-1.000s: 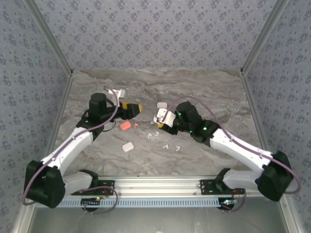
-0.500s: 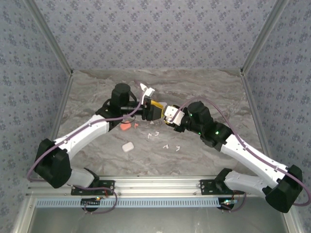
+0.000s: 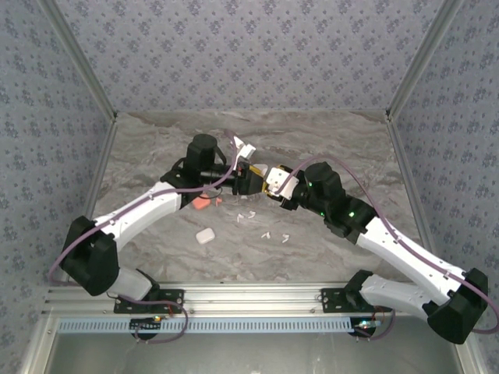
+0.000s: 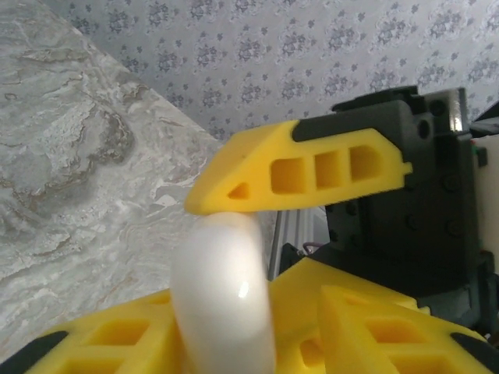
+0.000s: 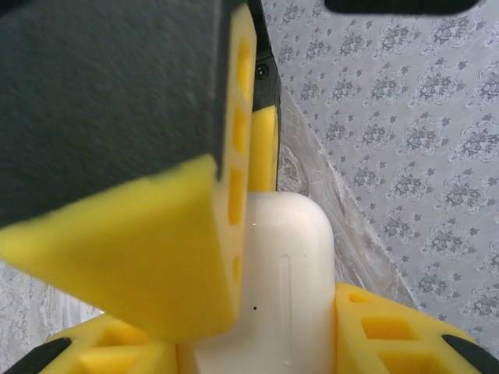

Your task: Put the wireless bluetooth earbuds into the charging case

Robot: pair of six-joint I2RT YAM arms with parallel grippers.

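From above, you have both arms reaching in over the middle of the table [image 3: 335, 140]. The left gripper [image 3: 251, 179] and right gripper [image 3: 274, 182] meet tip to tip there, raised off the marble. What they share is too small to make out from up here. The earbuds [image 3: 248, 216] lie loose on the table just near of the grippers: a small white cluster, with two more white ones a little nearer and to the right. A salmon case [image 3: 201, 203] rests left of that cluster, close by the left forearm. A second white case [image 3: 205, 235] lies nearer again, apart from it.

In your left wrist view, a white case [image 4: 222, 296] stands on edge between that gripper's own yellow fingers [image 4: 109, 347], which are closing on it from either side — not yet clamped on the case. One yellow finger of the right gripper lies across the case's top edge, touching it.

In your right wrist view, the same white case [image 5: 292, 288] sits between the right gripper's yellow fingers [image 5: 398, 331], gripped on two sides. The left gripper's finger crosses in front and lies flat against the case's left face — its mate shows just behind the case.
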